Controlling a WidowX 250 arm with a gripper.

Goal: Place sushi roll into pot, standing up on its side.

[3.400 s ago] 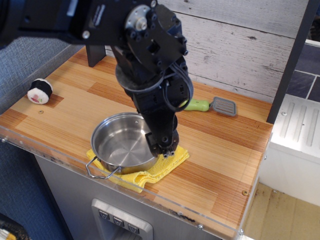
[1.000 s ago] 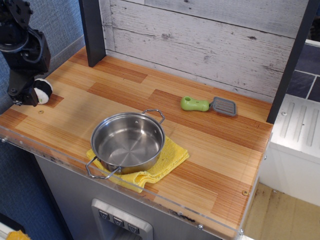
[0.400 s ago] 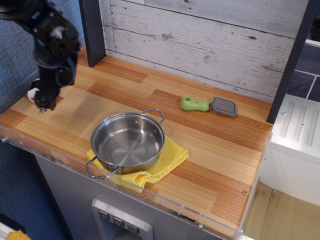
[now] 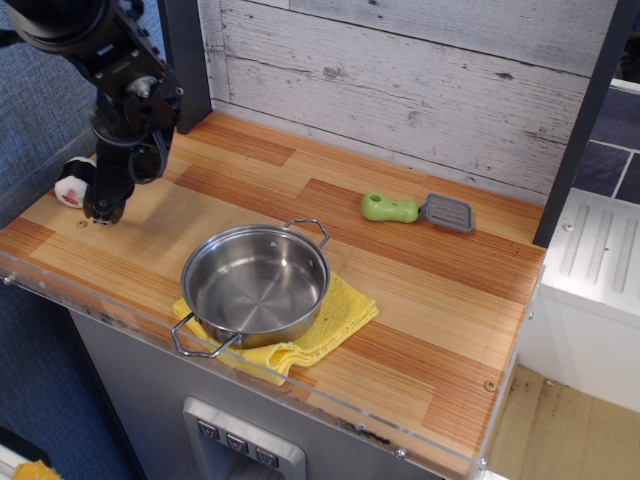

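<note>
I'm seeing the arm reaching down from top left, gripper (image 4: 104,212) pointing at the worktop (image 4: 440,300) – can't tell if its tips are spread or pressed together. The sushi roll (image 4: 72,185) is sitting just left of it, partly hidden, near the worktop's left edge. The pot (image 4: 255,287) is resting on a yellow cloth (image 4: 345,308) at the front edge – open wood lying between them.
</note>
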